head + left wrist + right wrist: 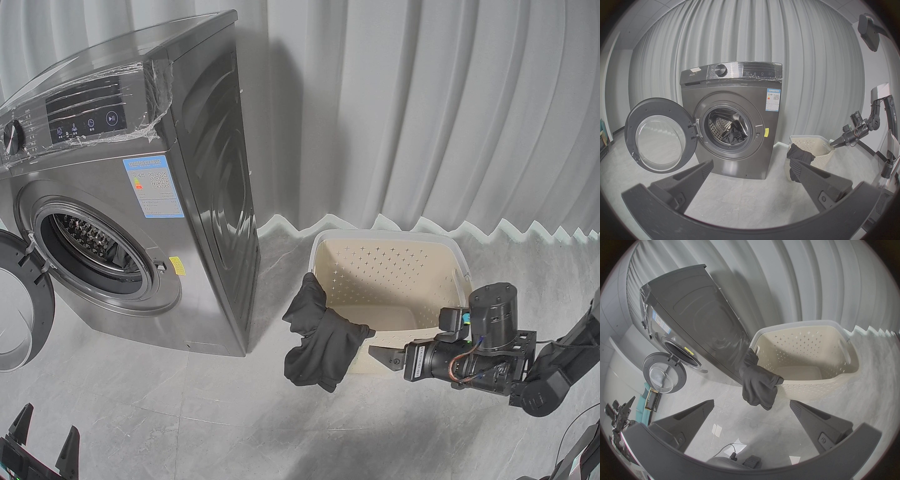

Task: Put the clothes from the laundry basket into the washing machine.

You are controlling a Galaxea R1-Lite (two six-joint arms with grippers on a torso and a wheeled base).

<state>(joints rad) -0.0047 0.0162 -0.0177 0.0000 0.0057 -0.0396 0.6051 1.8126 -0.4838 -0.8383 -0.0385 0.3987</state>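
A dark garment (322, 340) hangs over the front-left corner of the cream laundry basket (390, 240), mostly outside it; the basket's floor shows bare. In the right wrist view the garment (757, 385) drapes off the basket (850, 347) rim. My right gripper (382, 357) is open just right of the garment, level with it, holding nothing; its fingers (693, 415) stand wide apart. The grey washing machine (187, 187) stands to the left with its door (19, 306) swung open. Dark clothes (732, 136) lie in the drum. My left gripper (45, 431) is open, well above the floor, facing the machine (737, 93).
White curtains (437, 112) hang behind the machine and the basket. The grey floor (206, 406) between machine and basket is bare. In the right wrist view, paper scraps (717, 430) and a cable (726, 449) lie on the floor close by.
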